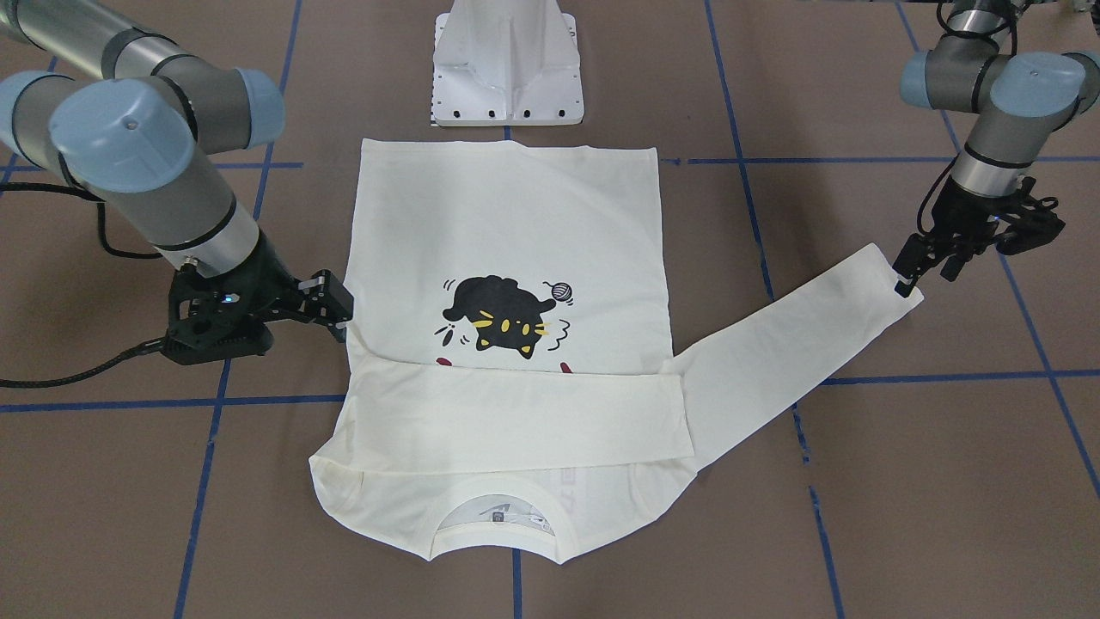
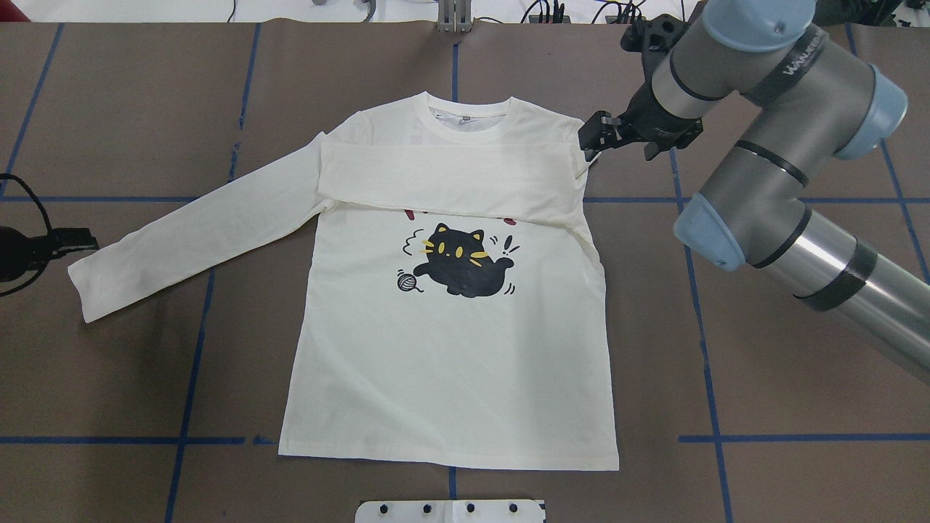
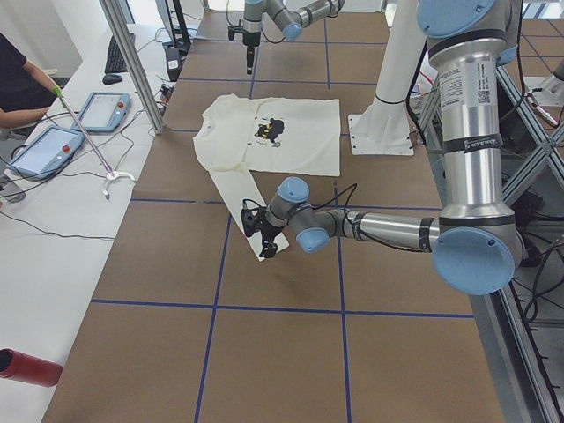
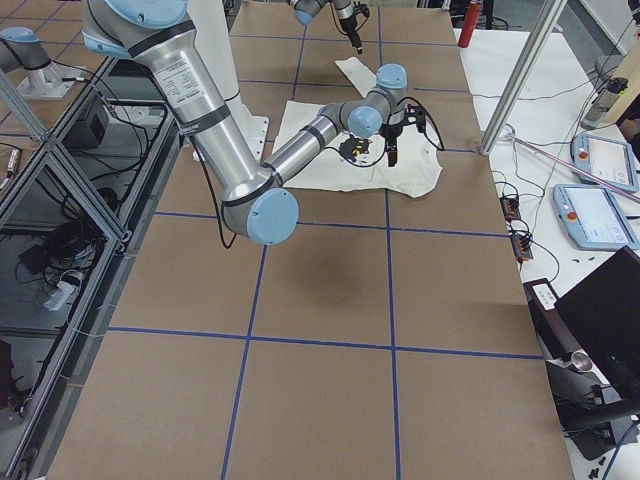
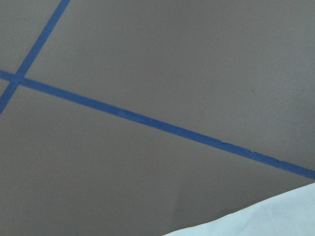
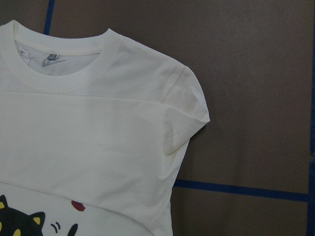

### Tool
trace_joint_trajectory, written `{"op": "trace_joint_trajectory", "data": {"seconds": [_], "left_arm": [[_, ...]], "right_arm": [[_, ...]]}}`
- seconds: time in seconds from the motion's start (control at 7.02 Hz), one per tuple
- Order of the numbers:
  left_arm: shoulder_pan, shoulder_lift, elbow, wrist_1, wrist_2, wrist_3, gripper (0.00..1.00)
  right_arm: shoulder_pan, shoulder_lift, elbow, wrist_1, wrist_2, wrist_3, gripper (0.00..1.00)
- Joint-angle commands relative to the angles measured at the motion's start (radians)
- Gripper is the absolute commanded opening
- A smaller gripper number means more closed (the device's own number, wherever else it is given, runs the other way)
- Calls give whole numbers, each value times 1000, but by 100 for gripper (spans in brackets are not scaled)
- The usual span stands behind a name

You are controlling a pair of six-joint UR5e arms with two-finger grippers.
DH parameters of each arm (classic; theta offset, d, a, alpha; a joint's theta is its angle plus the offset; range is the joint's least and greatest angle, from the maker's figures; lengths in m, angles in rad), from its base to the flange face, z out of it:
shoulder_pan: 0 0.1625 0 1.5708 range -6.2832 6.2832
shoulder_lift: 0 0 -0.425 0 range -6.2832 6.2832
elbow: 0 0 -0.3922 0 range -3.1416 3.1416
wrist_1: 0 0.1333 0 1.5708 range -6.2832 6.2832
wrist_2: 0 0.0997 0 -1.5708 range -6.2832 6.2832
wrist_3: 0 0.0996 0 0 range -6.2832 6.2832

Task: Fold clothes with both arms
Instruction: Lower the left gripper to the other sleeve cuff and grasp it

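Lying flat and print side up on the brown table (image 2: 109, 378), the cream shirt (image 2: 450, 363) has its hem toward the robot's white base (image 1: 507, 69) and its collar (image 2: 465, 120) on the far side. The folded sleeve (image 2: 450, 178), from the robot's right, runs straight across the chest and covers most of the red lettering just above the black cat (image 2: 461, 261). The outstretched sleeve (image 2: 196, 232) slants away toward the robot's left, flat on the table.

The left gripper (image 1: 904, 279) sits at the cuff (image 2: 83, 290) of that sleeve, its tips right at the cuff's edge. Its fingers are apart, not pinched on the cloth. Its wrist camera shows only table, blue tape (image 5: 147, 120) and a corner of white cloth.

The right gripper (image 1: 337, 308) is just beside the shirt's edge, at the shoulder where the folded sleeve turns over. Its fingers are apart too; its wrist camera looks down on the collar, that shoulder fold and the cat's ears
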Motion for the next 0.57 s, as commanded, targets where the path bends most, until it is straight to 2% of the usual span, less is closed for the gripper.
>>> {"op": "trace_joint_trajectory", "data": {"seconds": [0.0, 0.43], "left_arm": [[66, 7, 7, 1, 40, -44, 99], [71, 8, 23, 2, 44, -39, 96]], "right_arm": [[21, -38, 22, -6, 28, -30, 100], [21, -38, 24, -3, 28, -29, 100]]}}
